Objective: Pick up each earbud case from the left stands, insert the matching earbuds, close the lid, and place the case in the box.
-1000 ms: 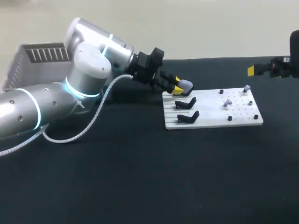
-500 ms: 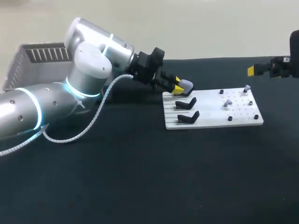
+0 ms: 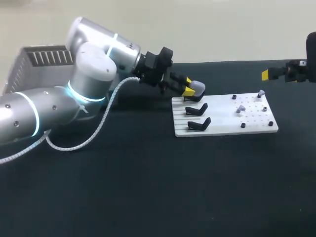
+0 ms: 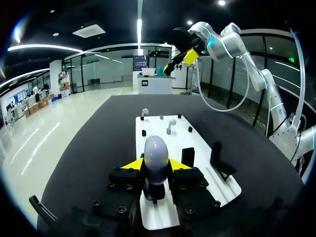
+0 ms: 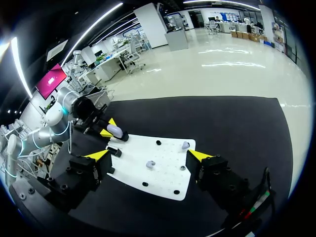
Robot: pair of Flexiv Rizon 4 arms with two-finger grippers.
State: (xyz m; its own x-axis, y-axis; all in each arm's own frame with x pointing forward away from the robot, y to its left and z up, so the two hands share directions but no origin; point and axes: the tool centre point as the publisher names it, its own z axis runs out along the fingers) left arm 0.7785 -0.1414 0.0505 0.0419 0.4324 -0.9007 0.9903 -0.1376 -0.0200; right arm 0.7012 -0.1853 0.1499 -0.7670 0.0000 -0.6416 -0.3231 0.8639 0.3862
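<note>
While the left gripper (image 4: 155, 165) clamps the earbud case (image 4: 156, 152) (lid shut), the right gripper (image 5: 148, 155) stands spread apart.

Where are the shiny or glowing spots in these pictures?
Head view: glowing bluish rings on the left arm, bright highlights on its silver shell; the black table shows hardly any shadows. Left wrist view: a soft sheen on top of the earbud case held in the left gripper. Right wrist view: the white board is the table's brightest thing.
</note>
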